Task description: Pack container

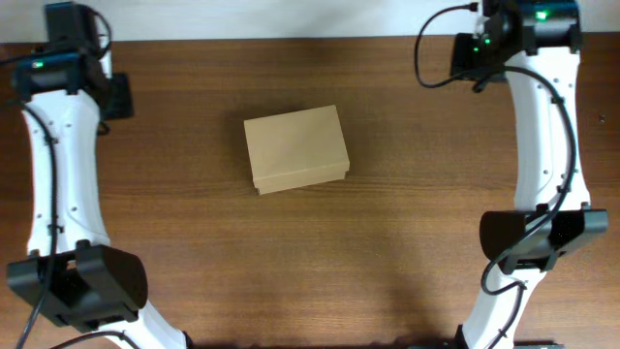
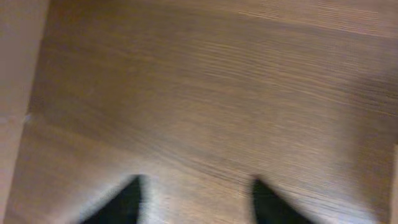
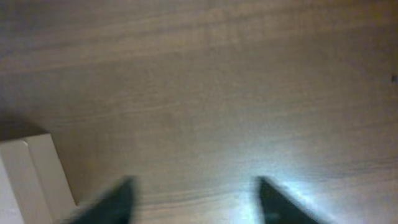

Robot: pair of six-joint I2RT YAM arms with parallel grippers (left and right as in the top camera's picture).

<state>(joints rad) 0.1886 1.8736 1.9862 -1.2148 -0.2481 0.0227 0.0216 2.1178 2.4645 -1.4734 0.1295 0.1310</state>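
Dark fingertips (image 2: 127,202) of the left jaws sit at the bottom of my left wrist view. They are spread apart with only bare table (image 2: 205,93) between them, so those jaws are open and hold nothing. My right wrist view reads alike: the right jaws' fingertips (image 3: 115,202) stand wide over wood, empty. Both views are blurred, so I trust them little for fine work. A pale block (image 3: 28,180) shows at the lower left of the right view, just beside one fingertip; I cannot tell what it is. A tan strip (image 2: 15,93) down the left edge of the left view is just as unclear.

Farther off, from overhead, the box (image 1: 295,148) lies near the middle of the table, slightly turned, its lid down flat. It is well apart from the left arm (image 1: 63,174) and the right arm (image 1: 542,136). I see nothing on the table to pack into it.

My worries from here:
- The box looks light and the wood slick, so a jaw nudging the lid edge may shove the box away instead of lifting the flap.
- One jaw working alone could tip it.
- The right jaws might clip that pale block as they swing.

I can read no brand, label or writing anywhere. The box is plain, and only green lights glow on the arms.
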